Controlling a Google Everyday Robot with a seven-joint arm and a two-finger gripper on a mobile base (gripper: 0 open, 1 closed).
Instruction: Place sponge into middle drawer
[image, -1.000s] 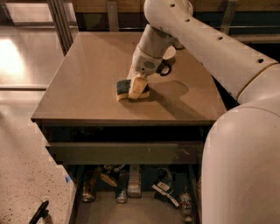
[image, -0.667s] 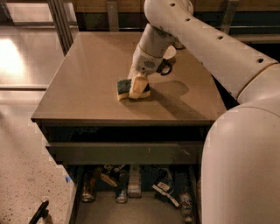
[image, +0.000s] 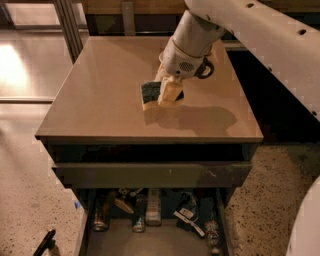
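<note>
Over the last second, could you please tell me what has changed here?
The claw, gripping the dark green and pale yellow wavy-edged sponge, has lifted it slightly off the brown cabinet top; its shadow has spread beneath. The grey-brown drawer front and the cluttered open bottom drawer stayed put.

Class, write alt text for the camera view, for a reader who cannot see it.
A white robot arm's gripper clasps a green and yellow sponge at the flat top of a brown cabinet; whether the sponge touches the top is unclear. Lower down, an open drawer with a grey floor holds bottles and packets.
</note>
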